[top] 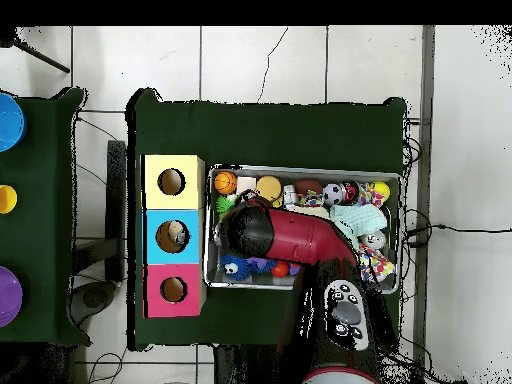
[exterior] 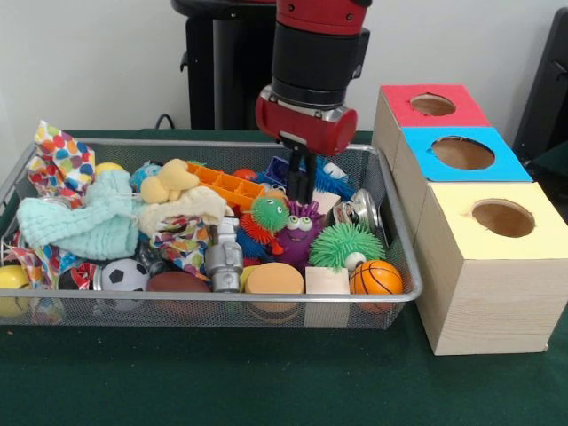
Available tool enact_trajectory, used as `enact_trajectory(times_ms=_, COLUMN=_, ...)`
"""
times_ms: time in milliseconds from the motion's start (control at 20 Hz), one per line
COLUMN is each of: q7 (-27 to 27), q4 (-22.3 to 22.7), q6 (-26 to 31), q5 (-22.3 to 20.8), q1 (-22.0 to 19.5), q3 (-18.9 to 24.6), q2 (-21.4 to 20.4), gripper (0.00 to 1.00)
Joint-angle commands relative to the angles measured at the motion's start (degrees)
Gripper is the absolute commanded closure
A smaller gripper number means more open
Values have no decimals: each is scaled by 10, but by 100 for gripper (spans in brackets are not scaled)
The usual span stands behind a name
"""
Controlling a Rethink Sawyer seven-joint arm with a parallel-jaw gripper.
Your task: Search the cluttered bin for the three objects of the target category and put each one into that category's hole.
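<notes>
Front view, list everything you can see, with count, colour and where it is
bin: one, silver wire mesh, on the green table
wooden boxes: three, red top farthest, blue middle, yellow nearest, beside the bin
basketball: one, orange, bin's near corner by the boxes
soccer ball: one, black and white, near wall
spiky ball: one, green, behind the basketball
mint cloth: one, far from the boxes
purple monster: one, centre
hand: one, black, lowered over the bin's centre; shut
</notes>
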Motion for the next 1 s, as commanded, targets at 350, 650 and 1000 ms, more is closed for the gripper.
enact_trajectory(times_ms=350, q7=72, q4=26, q6=53, q5=4, q1=57, q3=7, q2=32, gripper=100)
enact_trajectory(times_ms=650, q7=103, q4=-44, q6=173, q5=-22, q1=155, q3=-131, q2=39, gripper=100)
enact_trajectory(times_ms=1000, q7=88, q4=-73, q6=197, q5=-18, q1=174, q3=-180, q2=13, gripper=100)
